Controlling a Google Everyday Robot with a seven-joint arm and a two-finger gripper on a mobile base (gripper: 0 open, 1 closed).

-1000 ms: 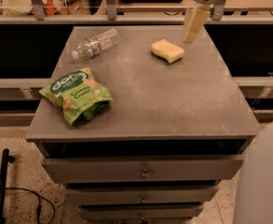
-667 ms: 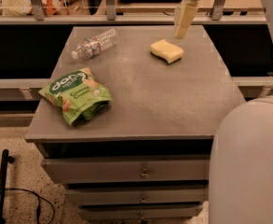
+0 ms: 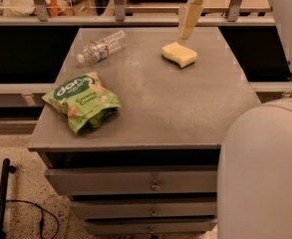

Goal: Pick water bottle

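- Starting nearest us, our own pale grey body (image 3: 265,173) fills the lower right corner and hides that end of the cabinet (image 3: 135,180), whose drawers are closed.
- On the floor at the lower left stand a black pole (image 3: 3,193) and a loose cable (image 3: 31,210).
- On the grey tabletop (image 3: 185,113), near the front left, lies a crumpled green snack bag (image 3: 83,101). It is not what we want, and it sits well apart from the target.
- Further back, right of centre, a yellow sponge (image 3: 179,54) rests on the top.
- The water bottle (image 3: 101,47) lies on its side at the far left of the top, with its cap pointing toward the front left. It is well apart from the sponge and nothing touches it.
- The gripper (image 3: 189,21) hangs at the far edge, just above the sponge and well to the right of the bottle. It carries nothing that we can see, and we cannot tell whether it is spread or pressed together.
- We judge the step in hand to be the approach, since no contact with the bottle is made yet.
- The next move calls for travelling left along the back of the top, clear of the sponge. We would then turn the wrist so the gripper spans the bottle across its width, and lower it. The thin round bottle could roll or crush, so a centred, gentle close seems wise.
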